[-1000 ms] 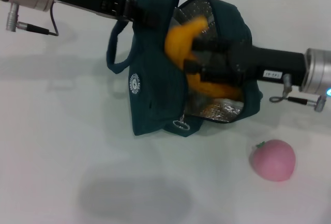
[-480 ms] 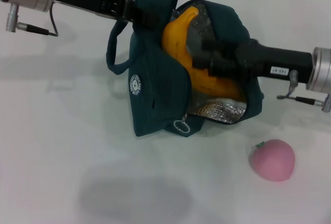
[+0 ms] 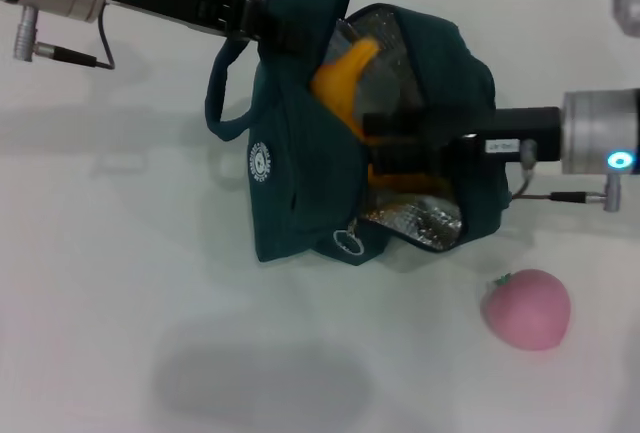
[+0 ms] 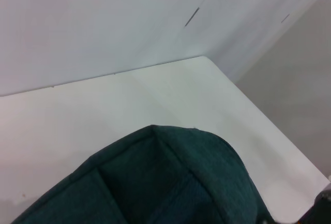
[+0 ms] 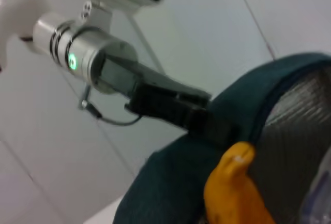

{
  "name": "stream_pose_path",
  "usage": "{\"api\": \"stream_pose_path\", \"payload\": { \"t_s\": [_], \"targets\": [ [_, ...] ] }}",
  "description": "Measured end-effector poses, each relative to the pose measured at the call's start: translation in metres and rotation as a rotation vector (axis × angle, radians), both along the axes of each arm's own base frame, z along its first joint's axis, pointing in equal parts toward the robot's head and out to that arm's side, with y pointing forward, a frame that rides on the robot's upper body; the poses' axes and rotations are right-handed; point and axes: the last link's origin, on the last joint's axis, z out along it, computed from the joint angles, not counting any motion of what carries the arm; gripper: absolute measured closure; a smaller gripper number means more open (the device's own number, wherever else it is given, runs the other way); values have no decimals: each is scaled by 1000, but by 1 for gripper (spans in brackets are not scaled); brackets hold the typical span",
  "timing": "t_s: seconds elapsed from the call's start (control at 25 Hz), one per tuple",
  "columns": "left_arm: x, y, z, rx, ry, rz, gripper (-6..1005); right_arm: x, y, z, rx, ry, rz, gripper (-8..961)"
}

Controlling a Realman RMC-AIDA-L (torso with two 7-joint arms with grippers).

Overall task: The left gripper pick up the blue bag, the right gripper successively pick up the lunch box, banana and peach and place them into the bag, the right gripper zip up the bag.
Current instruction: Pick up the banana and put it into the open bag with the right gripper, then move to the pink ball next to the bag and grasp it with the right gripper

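My left gripper [image 3: 272, 29] is shut on the top of the blue bag [image 3: 300, 178] and holds it up, mouth open toward the right. The bag's fabric fills the lower part of the left wrist view [image 4: 170, 182]. My right gripper [image 3: 385, 143] reaches into the bag's foil-lined mouth and is open at the banana [image 3: 340, 83], whose tip sticks up inside. The banana shows close in the right wrist view [image 5: 232, 188], with the left gripper [image 5: 207, 124] behind it. The peach [image 3: 527, 310] lies on the table at the front right. The lunch box is hidden.
The metal ring zip pull [image 3: 348, 243] hangs at the bag's lower front edge. A loop handle [image 3: 222, 103] hangs on the bag's left side. The white table [image 3: 150, 283] extends to the front and left.
My right gripper has pushed the banana lower and deeper into the bag, and its wrist has turned. The left gripper, the bag and the peach have stayed where they were.
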Motion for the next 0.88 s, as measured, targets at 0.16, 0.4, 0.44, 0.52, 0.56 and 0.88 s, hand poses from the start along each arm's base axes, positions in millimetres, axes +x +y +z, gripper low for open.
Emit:
{"api": "stream_pose_path", "payload": {
  "t_s": [0.16, 0.4, 0.44, 0.52, 0.56, 0.88],
  "targets": [
    [0, 0, 0, 0, -1, -1, 951, -8, -8, -7, -94, -31, 45, 205],
    [0, 0, 0, 0, -3, 2, 951, 0, -10, 16, -71, 40, 20, 205],
    [0, 0, 0, -1, -3, 2, 951, 6, -9, 25, -35, 60, 4, 205],
    [-1, 0, 0, -1, -2, 2, 951, 15, -7, 44, 52, 91, -14, 204],
    [-1, 0, -1, -2, -3, 3, 951, 18, -7, 49, 76, 98, -20, 204],
    [-3, 0, -1, 6, 1, 12, 951, 18, -27, 95, 175, 151, 193, 203]
  ]
}}
